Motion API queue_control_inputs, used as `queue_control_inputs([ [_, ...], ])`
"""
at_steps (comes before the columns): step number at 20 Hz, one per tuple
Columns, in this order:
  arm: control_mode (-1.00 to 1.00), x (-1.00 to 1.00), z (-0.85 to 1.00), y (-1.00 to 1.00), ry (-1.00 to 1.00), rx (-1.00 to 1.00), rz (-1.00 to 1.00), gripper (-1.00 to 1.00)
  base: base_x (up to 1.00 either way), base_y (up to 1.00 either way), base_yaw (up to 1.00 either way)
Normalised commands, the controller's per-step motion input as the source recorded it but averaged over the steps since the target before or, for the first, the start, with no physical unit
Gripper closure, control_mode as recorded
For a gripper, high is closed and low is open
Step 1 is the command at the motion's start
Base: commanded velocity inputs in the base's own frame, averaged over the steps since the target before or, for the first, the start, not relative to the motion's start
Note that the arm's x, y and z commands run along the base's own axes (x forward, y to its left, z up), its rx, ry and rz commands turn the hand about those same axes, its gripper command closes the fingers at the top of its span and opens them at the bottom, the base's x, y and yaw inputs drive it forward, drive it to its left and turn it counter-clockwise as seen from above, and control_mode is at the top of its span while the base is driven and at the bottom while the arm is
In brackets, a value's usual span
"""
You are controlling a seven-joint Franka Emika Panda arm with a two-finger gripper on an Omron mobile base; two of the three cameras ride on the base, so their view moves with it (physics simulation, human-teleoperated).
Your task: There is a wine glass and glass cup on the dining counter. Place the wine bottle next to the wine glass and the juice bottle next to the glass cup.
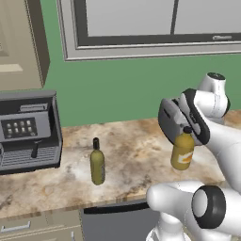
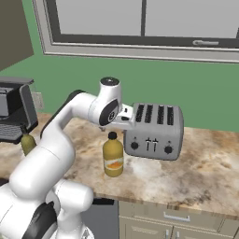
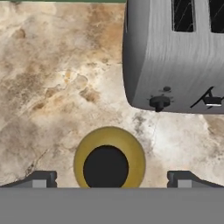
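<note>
We hold our end effector (image 3: 109,179) spread open directly over the juice bottle (image 2: 113,156) standing by the toaster (image 2: 154,128); rigid, slick, likely weighty, so we'd grip just below its cap

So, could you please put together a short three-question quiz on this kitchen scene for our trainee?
1. True or false: the gripper is clamped shut on the wine bottle.
2. Multiple choice: what stands directly beside the juice bottle in the right base view? A) a kettle B) the toaster C) a sink
3. Fill in: in the hand view, the juice bottle's black cap lies ____ the two fingertips.

Key:
1. False; its fingers are spread wide above the juice bottle, and the wine bottle stands apart near the coffee machine.
2. B
3. between
</note>
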Motion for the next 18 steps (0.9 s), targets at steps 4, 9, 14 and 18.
queue_control_inputs([
  [4, -1.00, 0.00, -0.19, 0.00, 0.08, -0.02, 0.00, -1.00, 0.00, 0.00, 0.00],
  [9, -1.00, 0.00, -0.17, 0.00, 0.09, 0.00, 0.00, -1.00, 0.00, 0.00, 0.00],
  [14, -1.00, 0.00, -0.16, 0.00, 0.10, 0.00, 0.00, -1.00, 0.00, 0.00, 0.00],
  [18, -1.00, 0.02, -0.15, 0.00, 0.10, 0.00, 0.00, -1.00, 0.00, 0.00, 0.00],
])
